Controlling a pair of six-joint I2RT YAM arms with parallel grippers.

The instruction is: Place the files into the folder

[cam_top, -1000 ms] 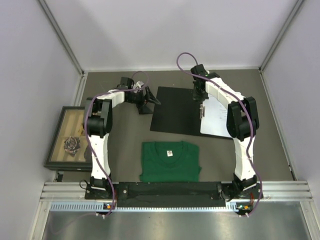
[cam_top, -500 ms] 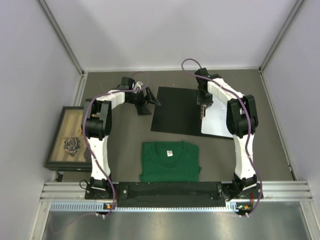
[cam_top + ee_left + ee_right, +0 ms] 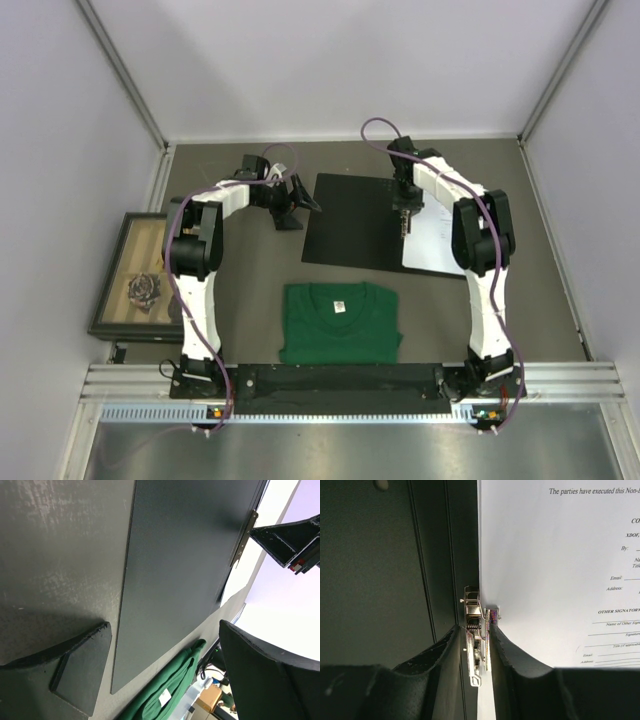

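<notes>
Dark grey table top [image 3: 250, 280], enclosed by pale walls; contents are listed from the left.

1. Dark-framed picture box [image 3: 135, 275], at the far left edge; it is not engaged by either arm.
2. Left gripper [image 3: 298, 200]: it is held just beside the left edge of the folder. In the left wrist view its fingers [image 3: 80, 675] are spread wide with nothing between them.
3. Folded green T-shirt [image 3: 340, 322], laid near the arm bases, apart from the folder.
4. Thin flat folder [image 3: 350, 220], laid open with its black inner faces up. The left face [image 3: 175, 570] is bare.
5. Metal spring clip [image 3: 470, 605], set along the fold line. It is flanked closely on both sides by the right gripper [image 3: 476, 635], which is partly open.
6. White printed paper sheets [image 3: 555, 570], lying on the right inner face [image 3: 432, 240], their left edge drawn up against the clip. Whether that edge is caught under the clip cannot be told.

Status, as judged: placement of the sheets on the folder is largely done. The seating of the sheets under the clip remains to be confirmed, and the cover is not yet closed.
</notes>
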